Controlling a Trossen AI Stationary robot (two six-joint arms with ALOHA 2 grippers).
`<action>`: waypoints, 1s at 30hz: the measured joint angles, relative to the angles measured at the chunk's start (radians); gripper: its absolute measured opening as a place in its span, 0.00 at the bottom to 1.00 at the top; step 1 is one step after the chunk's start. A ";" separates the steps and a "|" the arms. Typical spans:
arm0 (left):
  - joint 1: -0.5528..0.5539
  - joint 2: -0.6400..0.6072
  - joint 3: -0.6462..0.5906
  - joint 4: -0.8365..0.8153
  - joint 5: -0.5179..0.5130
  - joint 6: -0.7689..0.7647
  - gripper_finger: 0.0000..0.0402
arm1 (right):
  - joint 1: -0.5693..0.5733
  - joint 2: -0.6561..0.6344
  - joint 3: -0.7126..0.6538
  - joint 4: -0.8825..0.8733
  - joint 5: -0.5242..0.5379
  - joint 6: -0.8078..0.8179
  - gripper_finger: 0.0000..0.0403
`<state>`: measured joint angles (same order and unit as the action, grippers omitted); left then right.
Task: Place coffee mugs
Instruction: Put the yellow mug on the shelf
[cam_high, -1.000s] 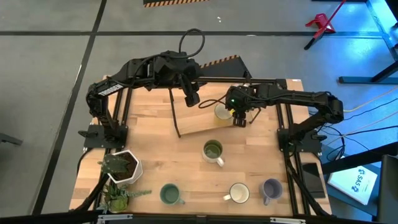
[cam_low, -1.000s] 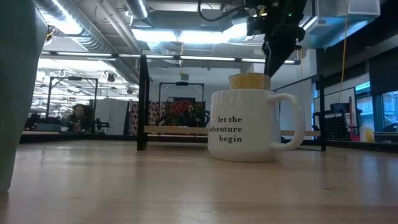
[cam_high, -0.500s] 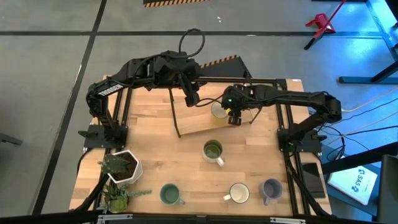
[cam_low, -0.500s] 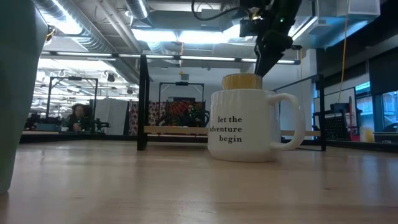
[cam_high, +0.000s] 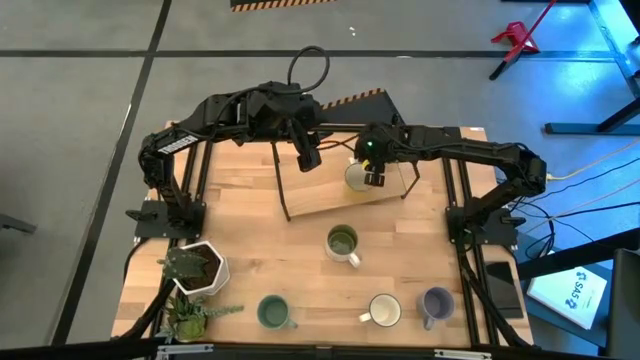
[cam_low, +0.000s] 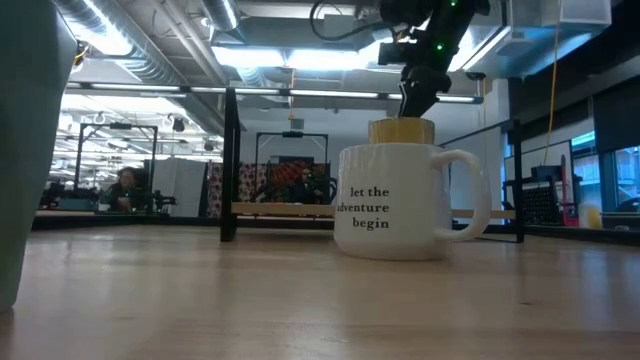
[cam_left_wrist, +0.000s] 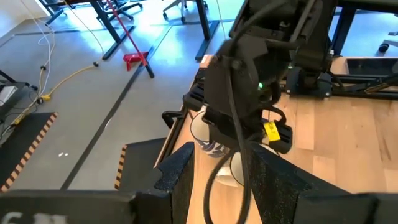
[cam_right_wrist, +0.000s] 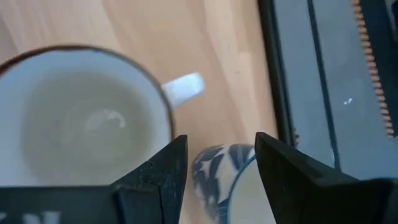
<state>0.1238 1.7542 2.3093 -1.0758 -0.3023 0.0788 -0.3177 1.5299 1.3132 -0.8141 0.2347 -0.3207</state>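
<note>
The right gripper (cam_high: 374, 177) hangs over the back of the tabletop (cam_high: 250, 270), just above a cream mug (cam_high: 356, 178) that sits on a raised wooden shelf (cam_high: 325, 195). Its fingers (cam_right_wrist: 155, 174) stand apart with nothing between them; past them the wrist camera sees the cream mug's pale inside and stubby handle, and close beside it a white mug with blue pattern (cam_right_wrist: 219, 180). The left gripper (cam_high: 308, 157) hovers over the same shelf, a little to the left of the right one, its fingers (cam_left_wrist: 177, 174) parted too and empty. Four more mugs stand on the tabletop: a white mug with a green inside (cam_high: 343, 243) near the middle, and along the front edge a teal-green mug (cam_high: 272, 313), a white mug (cam_high: 384, 311) and a lavender mug (cam_high: 436, 304). From table height the middle mug bears the words "let the adventure begin" (cam_low: 369, 207), with the cream mug showing above it on the shelf. A white plant pot (cam_high: 198, 268) with greenery stands at the front left corner.
</note>
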 joint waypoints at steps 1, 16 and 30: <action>0.000 0.000 0.000 -0.003 0.000 0.000 0.35 | -0.005 0.000 0.000 0.006 -0.010 -0.003 0.43; -0.009 -0.018 -0.001 -0.017 0.039 0.002 0.35 | 0.113 -0.095 0.082 -0.100 -0.217 -0.164 0.40; -0.009 -0.029 -0.001 -0.042 0.031 0.001 0.35 | 0.319 -0.083 -0.011 -0.120 -0.038 -0.142 0.24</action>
<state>0.1146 1.7252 2.3085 -1.1175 -0.2710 0.0796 0.0010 1.4471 1.3019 -0.9340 0.1971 -0.4626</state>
